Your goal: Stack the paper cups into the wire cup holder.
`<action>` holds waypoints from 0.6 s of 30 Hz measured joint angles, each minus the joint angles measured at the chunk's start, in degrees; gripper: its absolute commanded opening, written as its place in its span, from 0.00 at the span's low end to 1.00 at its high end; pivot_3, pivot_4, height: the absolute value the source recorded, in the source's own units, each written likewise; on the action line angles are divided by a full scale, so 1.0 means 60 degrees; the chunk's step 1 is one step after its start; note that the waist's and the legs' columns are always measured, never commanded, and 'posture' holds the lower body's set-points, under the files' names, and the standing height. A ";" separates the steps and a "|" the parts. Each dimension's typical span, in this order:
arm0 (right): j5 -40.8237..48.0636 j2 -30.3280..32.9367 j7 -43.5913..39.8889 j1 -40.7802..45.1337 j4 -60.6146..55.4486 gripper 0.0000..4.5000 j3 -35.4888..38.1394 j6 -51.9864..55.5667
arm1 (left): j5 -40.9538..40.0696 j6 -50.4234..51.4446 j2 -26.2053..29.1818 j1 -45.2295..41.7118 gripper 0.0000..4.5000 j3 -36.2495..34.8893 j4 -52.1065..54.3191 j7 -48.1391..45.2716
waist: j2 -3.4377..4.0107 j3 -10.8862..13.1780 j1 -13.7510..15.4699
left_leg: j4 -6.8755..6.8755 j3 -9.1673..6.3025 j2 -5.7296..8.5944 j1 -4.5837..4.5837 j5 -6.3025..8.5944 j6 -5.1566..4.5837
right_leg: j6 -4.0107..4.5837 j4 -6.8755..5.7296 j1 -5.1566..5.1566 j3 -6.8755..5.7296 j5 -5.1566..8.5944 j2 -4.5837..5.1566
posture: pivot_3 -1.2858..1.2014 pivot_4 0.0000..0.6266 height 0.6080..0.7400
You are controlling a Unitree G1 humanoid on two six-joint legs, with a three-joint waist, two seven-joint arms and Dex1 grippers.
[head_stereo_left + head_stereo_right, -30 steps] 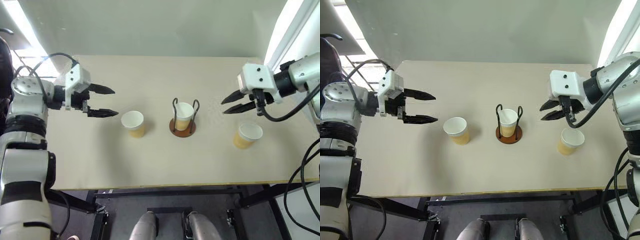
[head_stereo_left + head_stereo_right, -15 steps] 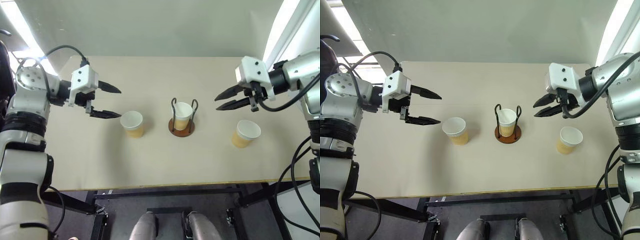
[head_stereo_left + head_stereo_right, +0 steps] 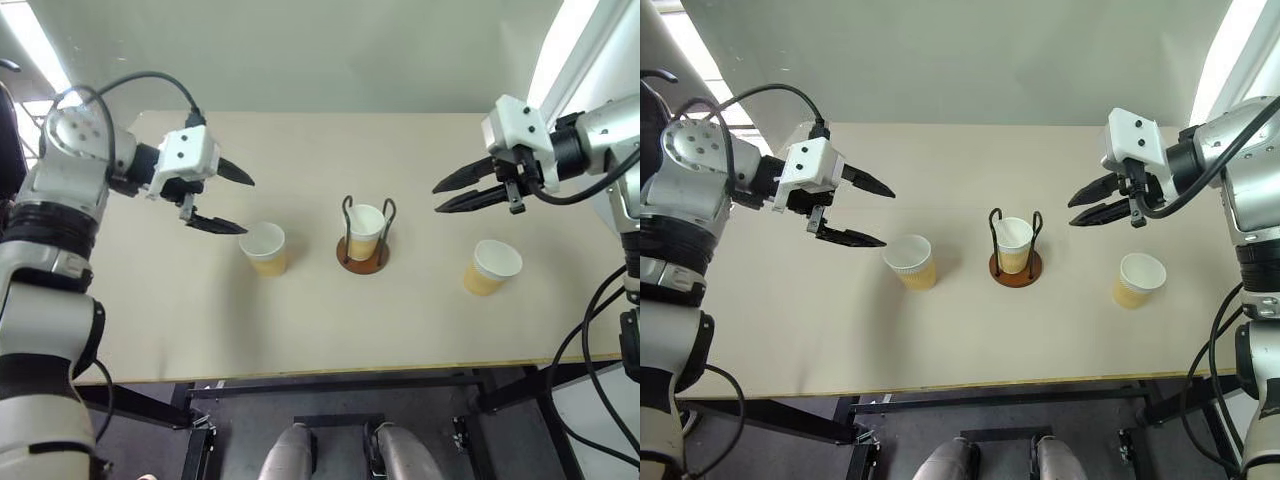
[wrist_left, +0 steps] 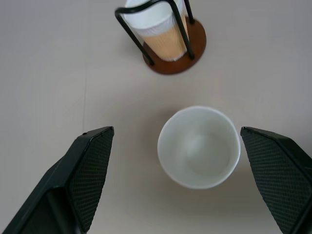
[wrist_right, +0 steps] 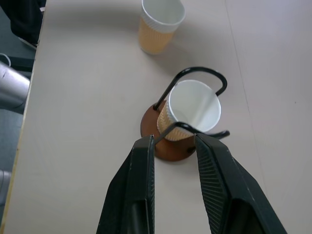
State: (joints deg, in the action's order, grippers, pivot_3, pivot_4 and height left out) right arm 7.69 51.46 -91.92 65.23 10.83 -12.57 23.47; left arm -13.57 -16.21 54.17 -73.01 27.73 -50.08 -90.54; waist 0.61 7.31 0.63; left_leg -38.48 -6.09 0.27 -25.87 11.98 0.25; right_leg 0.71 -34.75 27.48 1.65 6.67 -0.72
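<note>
Three tan paper cups with white insides stand on the table. One cup (image 3: 366, 229) sits inside the wire cup holder (image 3: 363, 258) at the table's middle. A second cup (image 3: 264, 246) stands to its left, with my left gripper (image 3: 246, 205) wide open just left of it and above it. In the left wrist view this cup (image 4: 199, 146) lies between the spread fingers (image 4: 90, 170). The third cup (image 3: 493, 266) stands at the right. My right gripper (image 3: 437, 200) hovers above and behind it, empty, with a narrow gap between its jaws, pointing toward the holder (image 5: 187, 114).
The beige table (image 3: 300, 330) carries nothing else. Its front edge runs well below the cups, and a grey wall rises behind its far edge. Black cables hang from both arms at the table's sides.
My left gripper has moved right toward the left cup and rolled, staying wide open. My right gripper has turned a little and kept the same narrow gap. The cups have not moved.
</note>
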 measured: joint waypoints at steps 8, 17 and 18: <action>0.0136 0.0324 -0.0055 0.0071 -0.0007 0.27 -0.0288 0.0078 | 0.0795 -0.0624 0.0144 0.0325 1.00 0.0579 0.0238 0.0000 | 0.0001 0.0000 -0.0014 | 0.0002 0.0003 -0.0003 0.0001 0.0000 0.0000 | 0.0002 -0.0001 0.0002 0.0000 0.0002 -0.0001 | 0.52 0.24 1.00; 0.0283 0.0514 -0.0057 0.0182 0.0014 0.27 -0.0643 0.0042 | 0.1039 -0.0907 0.0252 0.0802 1.00 0.0744 0.0621 0.0000 | 0.0001 0.0001 -0.0001 | 0.0000 0.0002 -0.0002 -0.0003 0.0000 0.0000 | 0.0002 -0.0003 0.0004 0.0000 0.0002 -0.0001 | 0.52 0.24 1.00; 0.0292 0.0531 -0.0057 0.0185 0.0021 0.27 -0.0672 0.0026 | 0.1055 -0.0929 0.0253 0.0809 1.00 0.0744 0.0650 0.0000 | 0.0001 0.0001 0.0001 | 0.0000 0.0002 -0.0003 -0.0002 0.0000 0.0000 | 0.0002 -0.0004 0.0003 0.0000 0.0002 -0.0001 | 0.52 0.24 1.00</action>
State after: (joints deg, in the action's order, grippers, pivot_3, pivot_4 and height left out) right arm 9.45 54.65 -92.26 66.35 10.96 -16.60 23.62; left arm -7.24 -21.79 55.69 -68.15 32.19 -46.18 -90.54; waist 0.62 7.32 0.64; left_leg -38.48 -6.08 0.25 -25.88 11.99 0.25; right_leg 0.72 -34.77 27.50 1.65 6.68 -0.73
